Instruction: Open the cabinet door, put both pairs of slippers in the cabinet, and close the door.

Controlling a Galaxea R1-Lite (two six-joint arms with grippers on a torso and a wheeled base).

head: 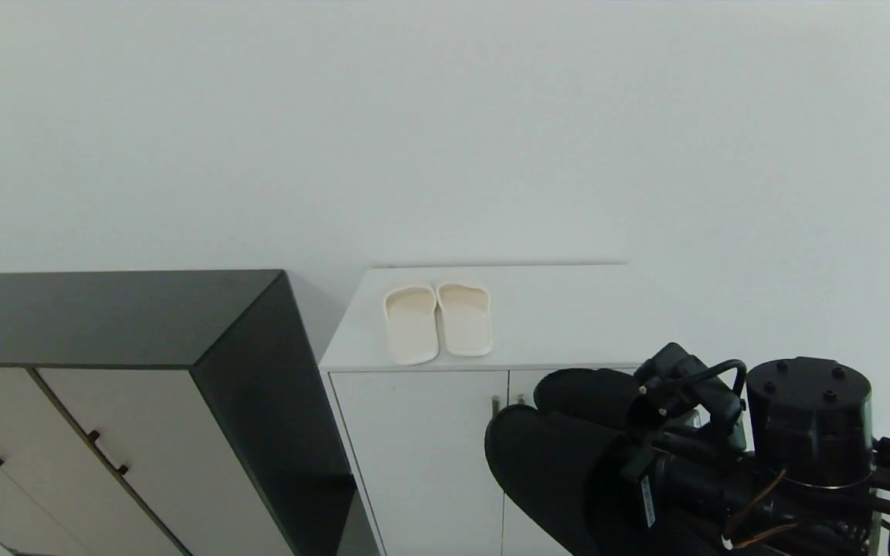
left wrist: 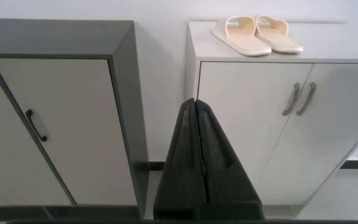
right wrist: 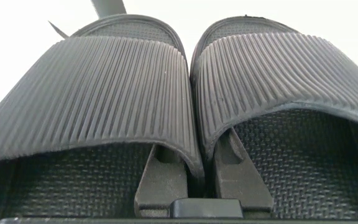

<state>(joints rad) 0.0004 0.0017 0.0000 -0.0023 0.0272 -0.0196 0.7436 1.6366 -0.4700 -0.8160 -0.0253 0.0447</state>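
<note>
A low white two-door cabinet stands against the pale wall with both doors closed, their two slim metal handles side by side at the middle seam. On its flat top, toward the end nearest the neighbouring cabinet, lies a pair of cream moulded open-toe slippers, the two touching along their inner edges and set close to the front edge. In front of the white cabinet's doors, on the side away from the cream pair, the right claw is clenched on a pair of black ribbed-strap rubber slippers: its two fingers reach under the straps and pinch the inner walls of both slippers together (the pair sits side by side, held clear of the cabinet). The left claw hangs out in front of the white cabinet, its fingers pressed flat together and gripping nothing. Just beside the white cabinet stands a dark grey cabinet with pale doors and black handles.
</note>
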